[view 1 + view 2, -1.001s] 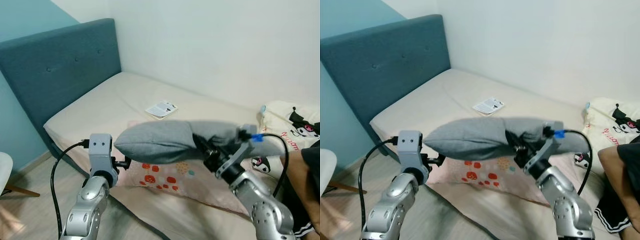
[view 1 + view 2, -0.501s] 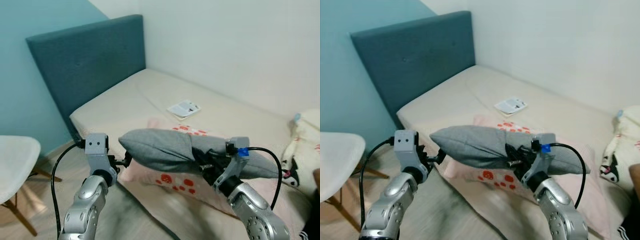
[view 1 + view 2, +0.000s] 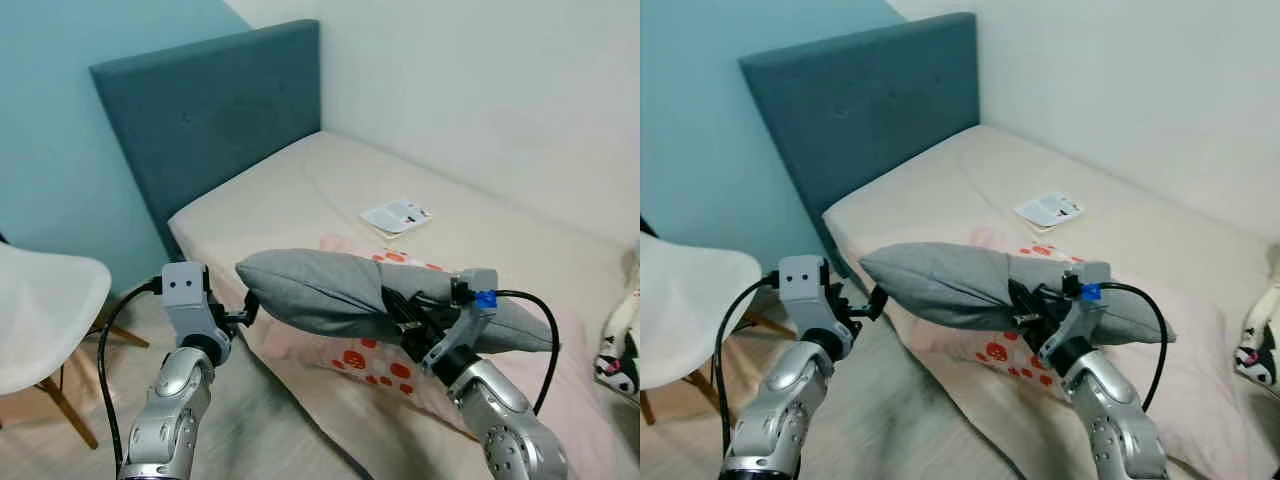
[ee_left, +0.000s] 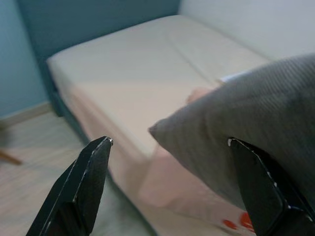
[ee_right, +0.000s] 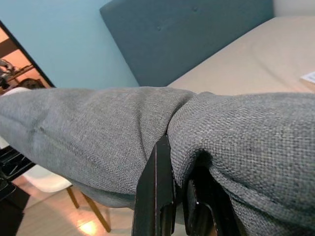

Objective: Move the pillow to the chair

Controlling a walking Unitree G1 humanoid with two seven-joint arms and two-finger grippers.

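Right claw (image 3: 400, 312) pinching the grey pillow (image 3: 330, 292) at its middle, held aloft over the bed (image 3: 300, 190) edge, left claw (image 4: 172, 187) spread wide at the pillow's near corner, white chair (image 3: 40, 315) off beyond the left claw

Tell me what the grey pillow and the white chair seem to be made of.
Grey pillow: woven fabric, matte; coarse weave shows in the right wrist view, and it pinches in the right tool. White chair: smooth moulded seat, likely plastic, on wood-looking legs.
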